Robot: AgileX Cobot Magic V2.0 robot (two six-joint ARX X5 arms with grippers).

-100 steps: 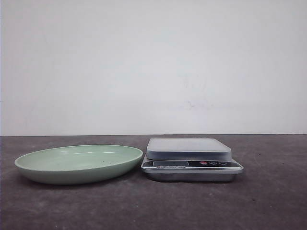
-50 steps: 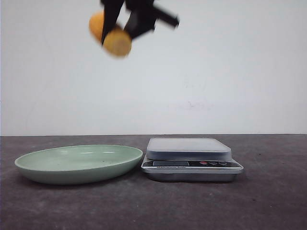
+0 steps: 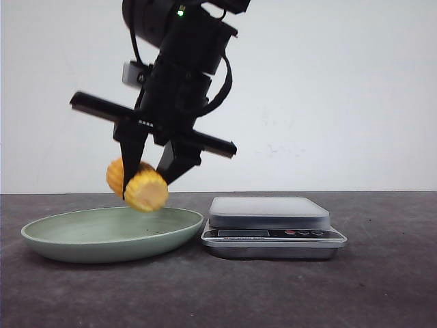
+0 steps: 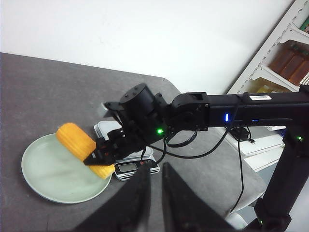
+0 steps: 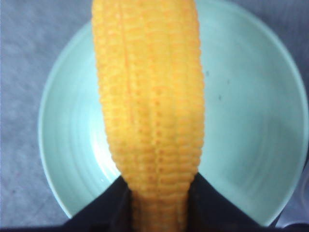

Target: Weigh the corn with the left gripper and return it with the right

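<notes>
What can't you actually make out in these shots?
- Reading on the silver kitchen scale: too small, front view.
- Fingertips of the right gripper: hidden by the stubby yellow corn cob, right wrist view.
- Pale green round plate: middle covered by the corn.
- Left gripper: dark, cut off; gap unclear.

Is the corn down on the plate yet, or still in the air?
In the air: the corn, shut in the right gripper, hangs just above the plate with a gap beneath it.
</notes>
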